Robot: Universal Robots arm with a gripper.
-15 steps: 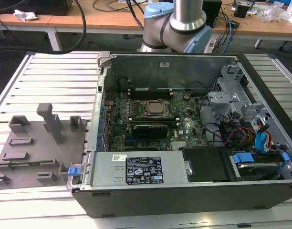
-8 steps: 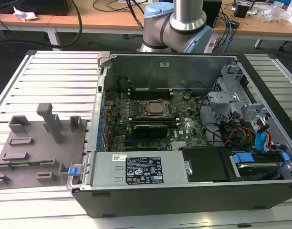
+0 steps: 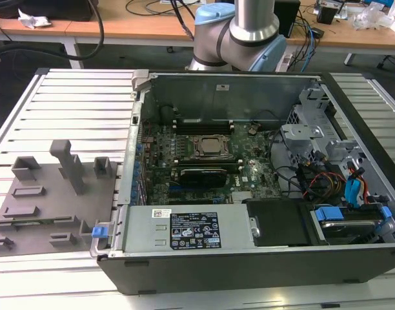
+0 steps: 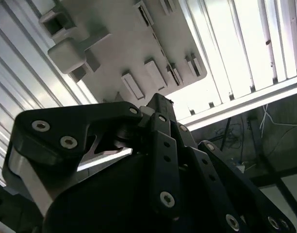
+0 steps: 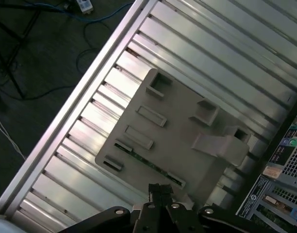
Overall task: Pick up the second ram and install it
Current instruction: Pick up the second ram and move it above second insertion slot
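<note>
One-armed, hovers with gripper over the grey fixture plate on the slatted bench, fingers pressed together, pinching nothing. Hangs near the second ram, a green strip lying in a slot at the plate's edge. Has the open computer case just beside the plate, toward the exterior view's right.

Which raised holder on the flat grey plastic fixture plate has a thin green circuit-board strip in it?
The long holder on the plate edge nearest the black gripper, in the first wrist view; its green strip shows, the others look plain grey.
</note>
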